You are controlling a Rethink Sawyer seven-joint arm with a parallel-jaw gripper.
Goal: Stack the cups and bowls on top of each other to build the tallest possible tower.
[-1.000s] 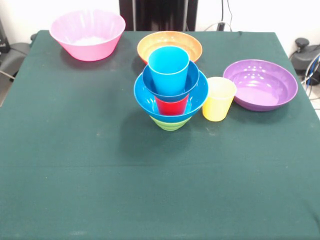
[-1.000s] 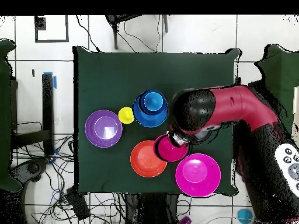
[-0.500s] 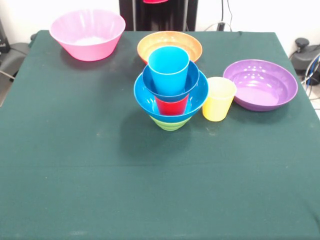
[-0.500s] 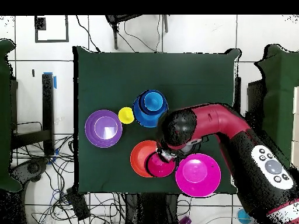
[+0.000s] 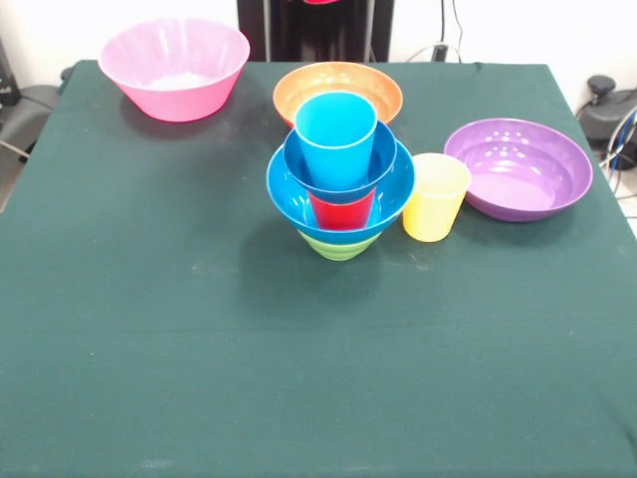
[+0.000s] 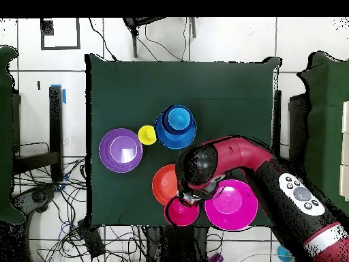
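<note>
The tower (image 5: 340, 179) stands mid-table: a green bowl (image 5: 338, 245) at the base, then a large blue bowl (image 5: 287, 194), a red cup (image 5: 340, 209), a small blue bowl (image 5: 302, 164) and a sky-blue cup (image 5: 335, 134) on top. The overhead view shows the tower (image 6: 176, 126) from above. A yellow cup (image 5: 435, 196) stands upright just right of it. My gripper (image 6: 188, 198) hangs under the bent arm, shut on a small red bowl (image 6: 181, 212), over the table's edge on the robot's side, between the orange bowl (image 6: 163, 184) and the pink bowl (image 6: 233, 206).
The purple bowl (image 5: 518, 167) sits at the right, the orange bowl (image 5: 338, 88) behind the tower, and the pink bowl (image 5: 174, 65) at the far left corner. A red sliver (image 5: 318, 2) shows at the top edge. Cables lie on the floor around the table.
The arm has swung back toward the robot's side, carrying the small red bowl from beside the tower, past the orange bowl, to the table's edge. Tower and other dishes have not moved.
</note>
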